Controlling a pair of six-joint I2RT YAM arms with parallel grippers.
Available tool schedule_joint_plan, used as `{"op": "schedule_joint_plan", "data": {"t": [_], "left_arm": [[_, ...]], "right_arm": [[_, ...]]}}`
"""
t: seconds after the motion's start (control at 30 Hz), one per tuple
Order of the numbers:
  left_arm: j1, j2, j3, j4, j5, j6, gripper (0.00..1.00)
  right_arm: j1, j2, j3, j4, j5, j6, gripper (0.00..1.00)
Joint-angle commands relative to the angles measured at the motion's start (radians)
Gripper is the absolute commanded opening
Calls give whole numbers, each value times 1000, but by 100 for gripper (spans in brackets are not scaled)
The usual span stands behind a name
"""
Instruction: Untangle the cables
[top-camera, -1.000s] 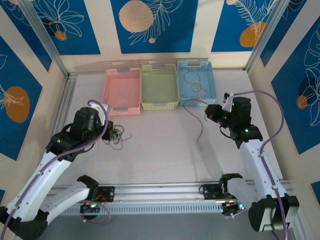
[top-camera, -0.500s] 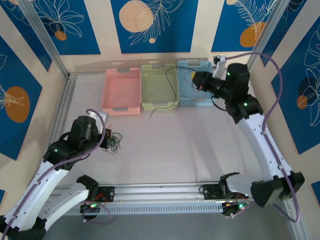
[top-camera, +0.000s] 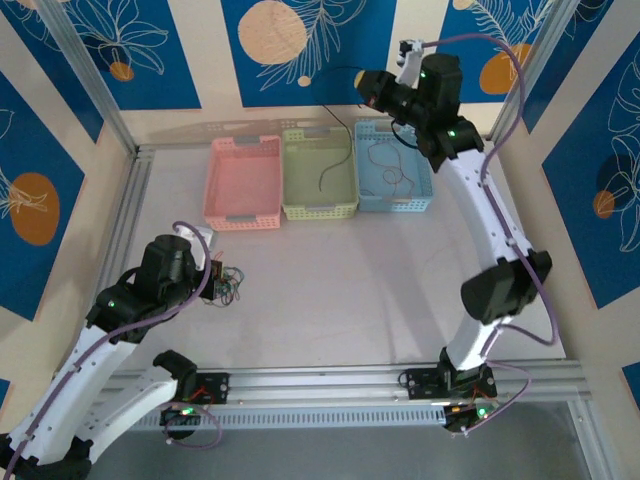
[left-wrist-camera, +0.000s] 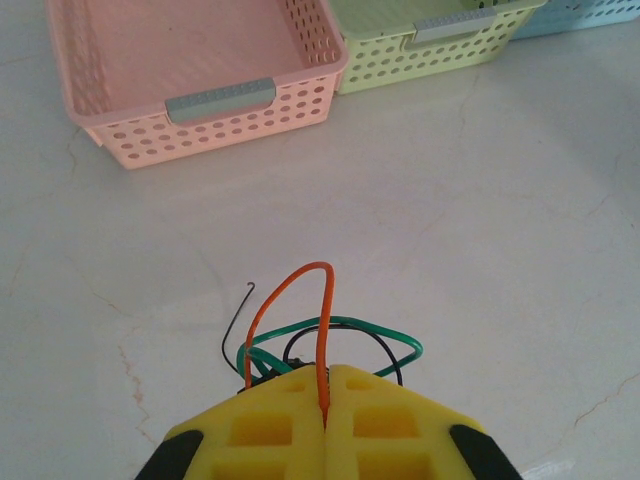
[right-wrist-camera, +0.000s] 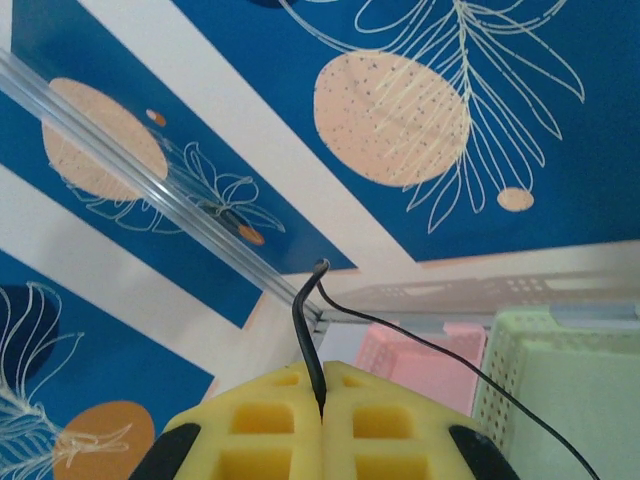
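Top external view: the left arm's fingers are held above the worktop, well in front of the green basket and off to its left, touching a small tangle of cables. The right arm's fingers are raised high above the baskets, clear of the back wall panels. A black cable hangs from them, and its free end dangles over the inside of the green basket. A pink basket stands against the green basket's left side and a blue basket against its right side. The blue basket holds a few more thin loose cables.

From the left wrist, the left arm's fingers are pressed together, pinching an orange cable. It arches up in a narrow loop out of the seam between them. A green cable loops flat just in front of the fingertips, with a dark loop threaded through it. The pink basket and the green basket stand farther back.

From the right wrist, the right arm's fingers are likewise closed with no gap, clamping the black cable. A short bent stub of it rises above the fingertips, and the long remainder trails down toward the green basket.
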Motion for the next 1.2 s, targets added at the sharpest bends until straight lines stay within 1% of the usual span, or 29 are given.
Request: {"op": "schedule_joint_plan", "data": {"t": [0.0, 0.07, 0.2, 0.33, 0.4, 0.53, 0.57, 0.63, 0.67, 0.77, 0.93, 1.07, 1.17], "left_arm": [[10, -11, -7, 8, 0, 12, 0], [10, -12, -9, 9, 2, 13, 0], [12, -12, -12, 12, 4, 13, 0], [12, -5, -16, 12, 3, 13, 0], [12, -5, -16, 14, 8, 13, 0], [13, -1, -18, 14, 8, 13, 0], [12, -1, -18, 14, 9, 12, 0], [13, 0, -19, 14, 10, 13, 0], [13, 0, -19, 14, 12, 13, 0], [13, 3, -21, 16, 17, 13, 0], [14, 3, -20, 17, 21, 14, 0], [13, 3, -21, 16, 22, 12, 0], [13, 2, -23, 18, 33, 14, 0]], "right_arm": [[-4, 112, 155, -92, -17, 21, 0], [-4, 176, 214, -114, -8, 13, 0], [3, 270, 229, -96, 31, 8, 0], [34, 361, 287, -190, 98, -86, 0], [40, 375, 242, -182, 118, -82, 0], [55, 386, 102, -115, 123, -56, 0], [60, 391, 76, -102, 121, -59, 4], [71, 400, 34, -90, 106, -75, 15], [74, 400, 18, -88, 101, -81, 18], [87, 376, -45, -80, 98, -105, 27], [90, 293, -163, -37, 94, -131, 39], [86, 206, -251, -8, 84, -143, 40], [90, 89, -383, 58, 86, -145, 41]]}}
